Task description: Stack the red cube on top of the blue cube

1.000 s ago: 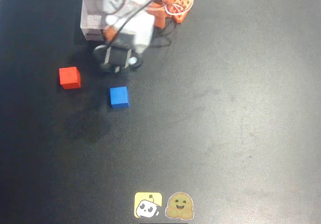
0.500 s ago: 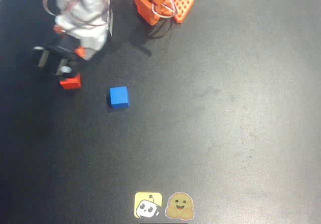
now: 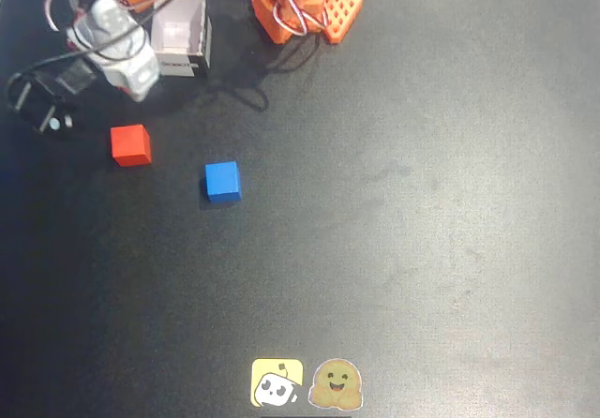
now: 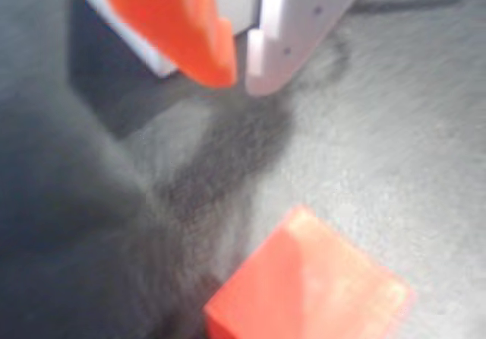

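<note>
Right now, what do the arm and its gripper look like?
The arm is part orange, part white, on an orange base with a grid of holes and looping white and red cables. A black part with a black cable sits at its end. In the wrist view the gripper has one orange finger and one white finger with small holes.

One red cube point(image 3: 130, 144); one blue cube point(image 3: 222, 181); one white box point(image 3: 181, 36); two stickers point(image 3: 307, 383).
</note>
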Robot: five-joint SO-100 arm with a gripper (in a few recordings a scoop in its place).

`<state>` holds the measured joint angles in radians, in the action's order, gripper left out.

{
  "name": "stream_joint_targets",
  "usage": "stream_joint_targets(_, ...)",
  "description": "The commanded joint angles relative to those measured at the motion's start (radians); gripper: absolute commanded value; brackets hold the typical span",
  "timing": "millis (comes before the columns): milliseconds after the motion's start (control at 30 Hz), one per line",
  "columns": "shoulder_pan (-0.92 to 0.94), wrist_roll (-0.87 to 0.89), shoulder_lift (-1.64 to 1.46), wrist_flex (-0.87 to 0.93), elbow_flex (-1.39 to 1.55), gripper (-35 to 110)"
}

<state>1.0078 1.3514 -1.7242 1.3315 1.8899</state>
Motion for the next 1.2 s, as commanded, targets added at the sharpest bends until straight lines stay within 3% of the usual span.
stream_joint_targets(0, 0.005, 0.032, 0.005, 0.023, -0.048, 0)
stream_joint_targets(67, 0.005, 0.003, -0.002, 0.009, -0.032, 0)
stream_joint_targets(300, 0.012, -0.463, -0.026, -0.084, -0.032, 0)
stream_joint_targets(567, 0.015, -0.703, -0.005, -0.103, -0.034, 0)
stream_joint_targets(1167, -0.051, -0.554, 0.018, 0.086, -0.163, 0)
